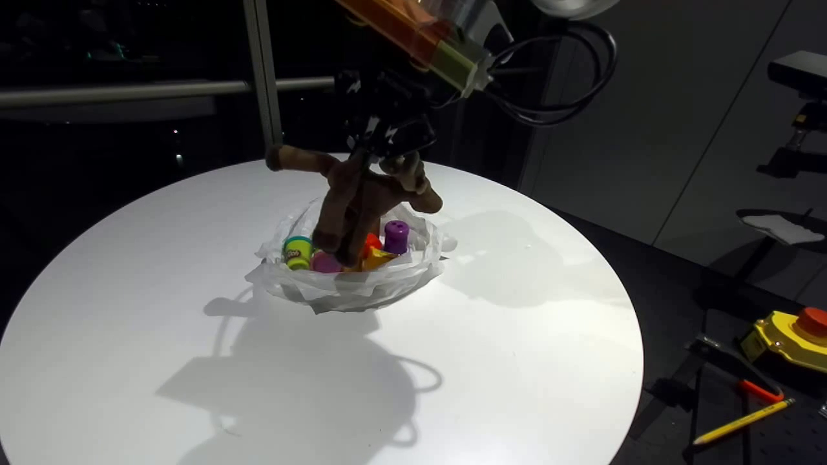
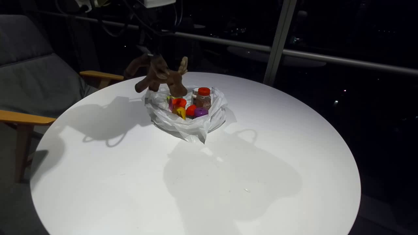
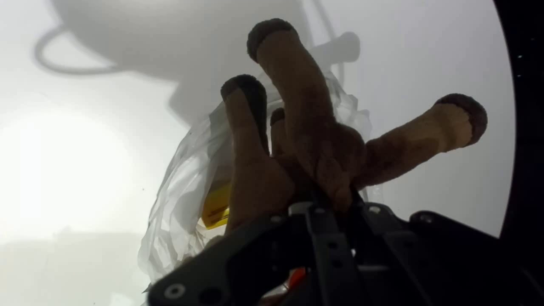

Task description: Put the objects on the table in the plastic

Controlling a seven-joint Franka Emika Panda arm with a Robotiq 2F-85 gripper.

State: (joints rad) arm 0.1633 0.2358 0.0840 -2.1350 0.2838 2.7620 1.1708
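Where plastic (image 2: 191, 127) rests, white table (image 2: 137, 182), dark window (image 2: 352, 29)

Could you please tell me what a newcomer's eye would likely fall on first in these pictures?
Probably the brown plush animal, held in the gripper above the open white plastic bag. Next, perhaps, the red-lidded jar and the purple item inside that bag, which sits on the round white table.

Yellow pencil (image 1: 743, 422), grey chair (image 2: 37, 76) with wooden armrests (image 2: 26, 117)
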